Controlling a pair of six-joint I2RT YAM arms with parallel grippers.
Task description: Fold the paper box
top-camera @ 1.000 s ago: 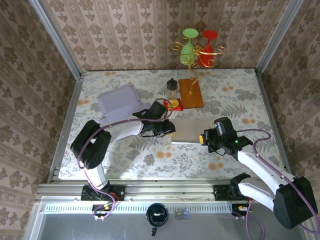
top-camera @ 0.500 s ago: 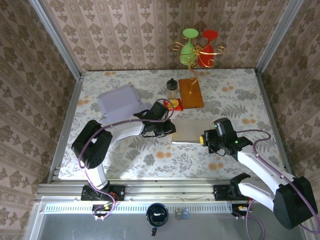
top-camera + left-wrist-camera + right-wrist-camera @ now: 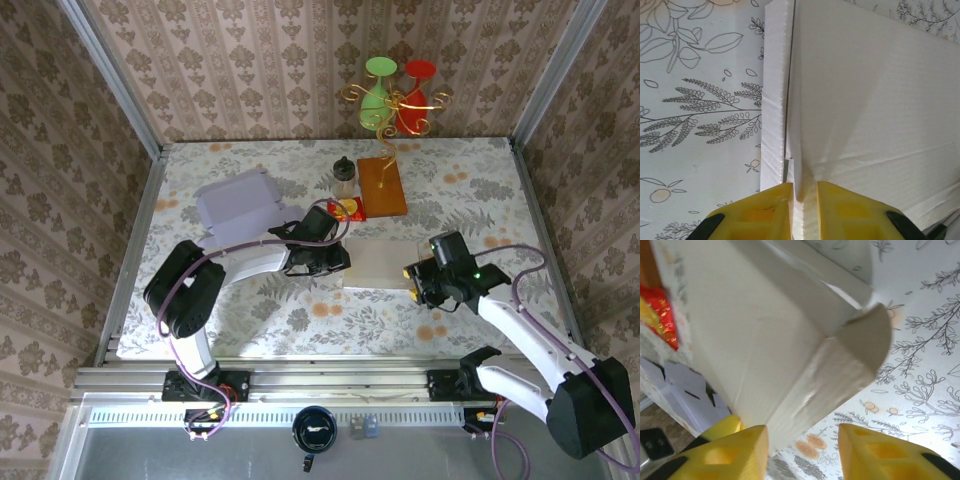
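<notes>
The paper box (image 3: 380,262) is a white corrugated sheet lying mid-table between the two arms. My left gripper (image 3: 340,262) is at its left end; in the left wrist view its yellow fingers (image 3: 765,212) are shut on a raised crease of the paper box (image 3: 865,100), beside a narrow side flap. My right gripper (image 3: 416,280) is at the box's right end. In the right wrist view the right gripper (image 3: 802,445) stands open, with a lifted panel and rounded flap of the paper box (image 3: 765,330) hanging loose between the fingers, close to the left one.
A folded purple box (image 3: 238,203) lies at the back left. A red packet (image 3: 347,209), a small dark-capped bottle (image 3: 344,172) and an orange board (image 3: 382,186) sit just behind the paper box. A gold stand with green and red glasses (image 3: 395,95) is at the back wall.
My right gripper has opened and let go of the box's right edge, shifting slightly right. The left gripper keeps its pinch on the left end.
</notes>
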